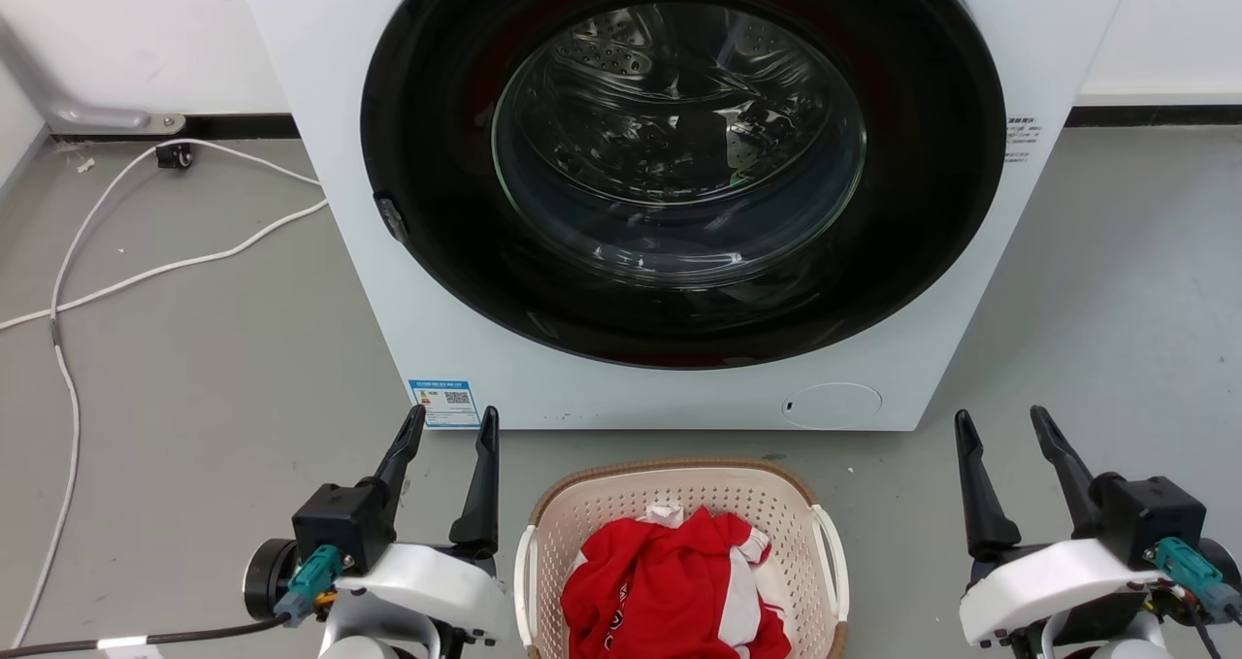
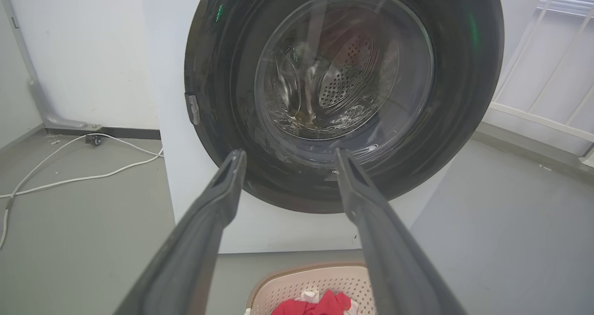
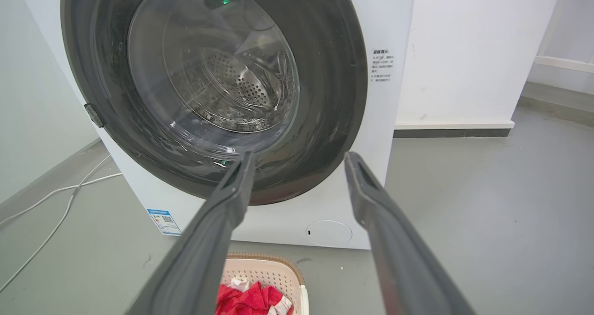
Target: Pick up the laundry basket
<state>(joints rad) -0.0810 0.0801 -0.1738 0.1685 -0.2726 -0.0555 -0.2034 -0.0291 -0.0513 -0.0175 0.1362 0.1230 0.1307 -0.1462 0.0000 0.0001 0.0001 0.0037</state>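
Observation:
The laundry basket [image 1: 602,504] is cream perforated plastic with a brown woven-look rim and white side handles. It stands on the grey floor at the bottom centre of the head view, in front of the washer, holding red and white clothes [image 1: 670,581]. My left gripper [image 1: 451,424] is open, to the basket's left and apart from it. My right gripper [image 1: 1004,421] is open, further off to the basket's right. Nothing lies between my left fingers, and nothing between my right fingers.
A white front-load washer [image 1: 679,387] with a shut round dark door [image 1: 679,154] stands directly behind the basket. White cables [image 1: 146,271] trail over the floor at the left. Open grey floor lies on both sides of the basket.

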